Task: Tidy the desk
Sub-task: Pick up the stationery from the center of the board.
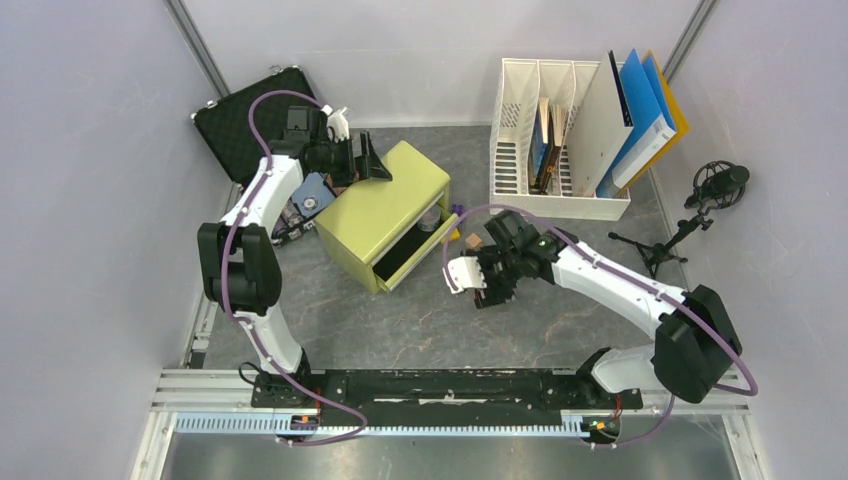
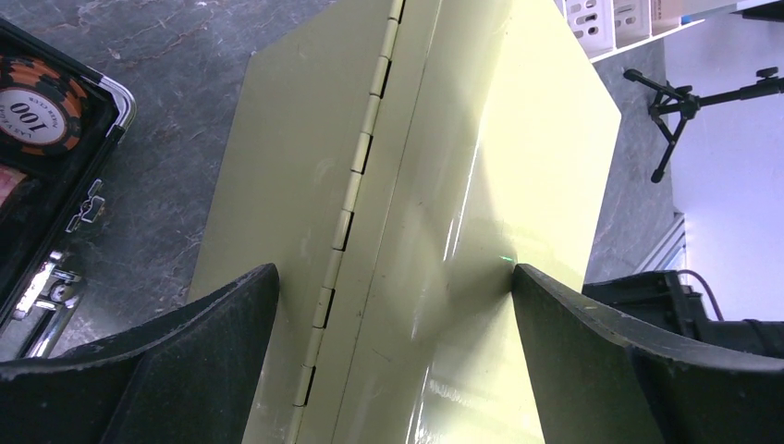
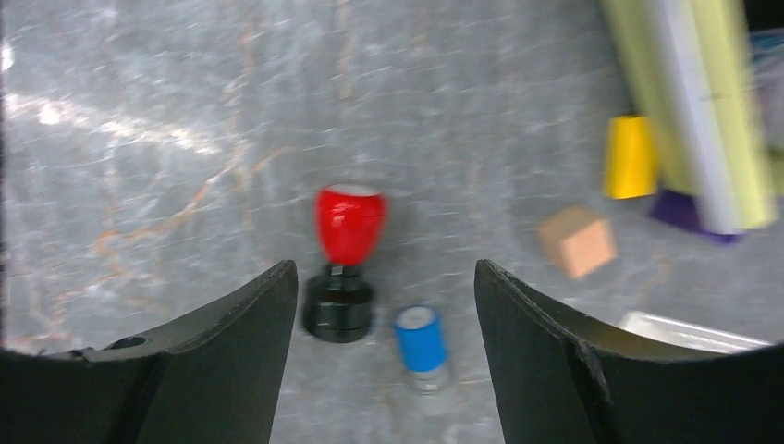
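The desk (image 1: 400, 325) is dark grey marbled stone. My left gripper (image 1: 366, 160) is open at the far corner of the yellow-green drawer cabinet (image 1: 385, 205). In the left wrist view its jaws (image 2: 393, 277) straddle the cabinet's hinged panel (image 2: 444, 157), holding nothing. My right gripper (image 1: 488, 292) is open and low over the desk, right of the cabinet's open drawer (image 1: 415, 252). In the right wrist view, a red-handled black stamp (image 3: 344, 264) and a blue-capped stamp (image 3: 421, 344) lie on the desk (image 3: 185, 111) between its open jaws (image 3: 384, 273), untouched.
A black case (image 1: 245, 115) holding poker chips (image 2: 32, 102) lies at the far left. A white file rack (image 1: 555, 140) with blue and yellow folders stands at the back right. A microphone on a tripod (image 1: 690, 215) stands right. A tan cube (image 3: 578, 240), a yellow piece (image 3: 629, 157) and a purple piece (image 3: 679, 211) lie by the drawer.
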Action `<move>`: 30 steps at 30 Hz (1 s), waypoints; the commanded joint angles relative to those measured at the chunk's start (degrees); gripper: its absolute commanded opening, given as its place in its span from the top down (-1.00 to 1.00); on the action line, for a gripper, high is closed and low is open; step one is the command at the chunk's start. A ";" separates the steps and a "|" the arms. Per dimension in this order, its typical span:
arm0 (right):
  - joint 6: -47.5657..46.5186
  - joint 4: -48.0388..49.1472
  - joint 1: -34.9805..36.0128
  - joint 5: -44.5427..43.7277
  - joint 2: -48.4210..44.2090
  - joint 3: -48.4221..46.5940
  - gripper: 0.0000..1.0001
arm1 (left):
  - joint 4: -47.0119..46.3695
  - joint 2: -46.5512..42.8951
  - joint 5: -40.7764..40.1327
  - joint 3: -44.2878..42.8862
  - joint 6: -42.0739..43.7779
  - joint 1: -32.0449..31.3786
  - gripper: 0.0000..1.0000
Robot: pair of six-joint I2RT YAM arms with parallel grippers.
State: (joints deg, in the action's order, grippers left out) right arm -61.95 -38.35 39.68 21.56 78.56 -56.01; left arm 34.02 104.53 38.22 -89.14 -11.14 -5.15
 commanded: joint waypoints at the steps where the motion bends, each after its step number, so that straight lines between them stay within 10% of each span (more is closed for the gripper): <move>1: 3.41 -0.76 -0.13 2.61 -2.48 5.82 -0.52 | 1.68 2.67 -11.87 -1.24 4.78 0.13 -1.00; 20: 7.60 10.68 -0.15 -4.40 4.54 12.66 -0.34 | 1.96 2.69 -9.73 -4.53 3.23 0.14 -1.00; 30: 10.79 8.21 1.02 -2.13 4.93 8.99 0.38 | 4.47 2.78 -10.00 -8.76 3.56 0.23 -1.00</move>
State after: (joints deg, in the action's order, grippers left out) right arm -53.15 -29.82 39.90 18.26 83.33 -43.75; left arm 37.95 105.89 33.87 -94.32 -10.48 -5.76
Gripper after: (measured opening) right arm 0.384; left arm 0.997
